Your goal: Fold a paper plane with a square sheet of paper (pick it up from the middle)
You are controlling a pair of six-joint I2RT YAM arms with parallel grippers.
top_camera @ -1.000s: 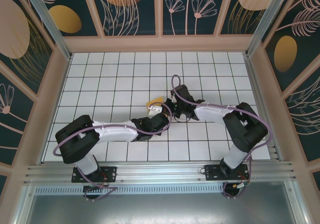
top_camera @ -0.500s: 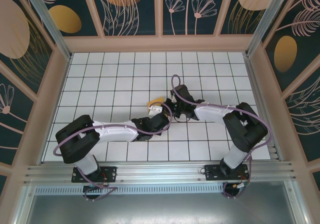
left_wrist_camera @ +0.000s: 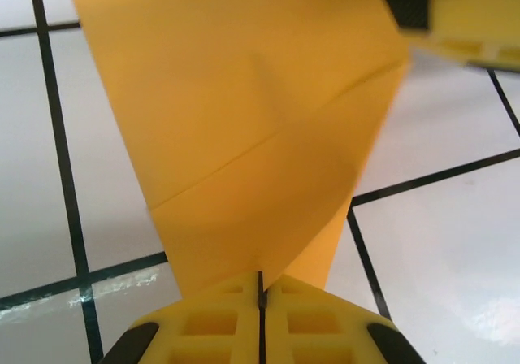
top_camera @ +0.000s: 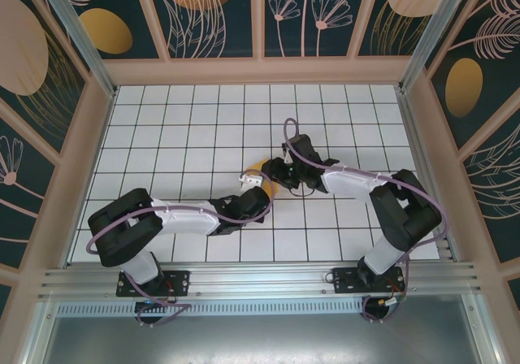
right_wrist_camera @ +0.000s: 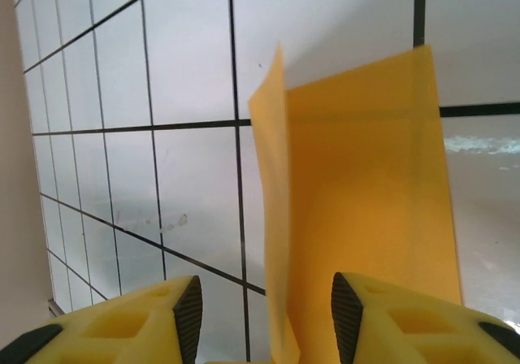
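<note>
The orange-yellow sheet of paper (left_wrist_camera: pixel 244 120) is folded into layers with a diagonal crease and is held up off the white grid table. My left gripper (left_wrist_camera: pixel 262 287) is shut on its lower point, with the yellow fingers pressed together. In the top view the paper (top_camera: pixel 261 169) peeks out between the two wrists near the table's middle, with the left gripper (top_camera: pixel 258 184) just below it. My right gripper (right_wrist_camera: pixel 266 307) is open. The paper's edge (right_wrist_camera: pixel 366 201) stands upright between its spread fingers, close to the right finger, and is not pinched. In the top view the right gripper (top_camera: pixel 278 174) is at the paper's right side.
The white tiled table (top_camera: pixel 187 128) is ringed by a pinkish frame and dark floral walls (top_camera: pixel 211 15). Both arms cross toward the centre. One yellow finger of the right gripper (left_wrist_camera: pixel 471 15) reaches into the left wrist view's top right corner.
The right gripper has opened and let go of the paper. The left gripper has closed fully on the paper. The right wrist has shifted slightly right.
</note>
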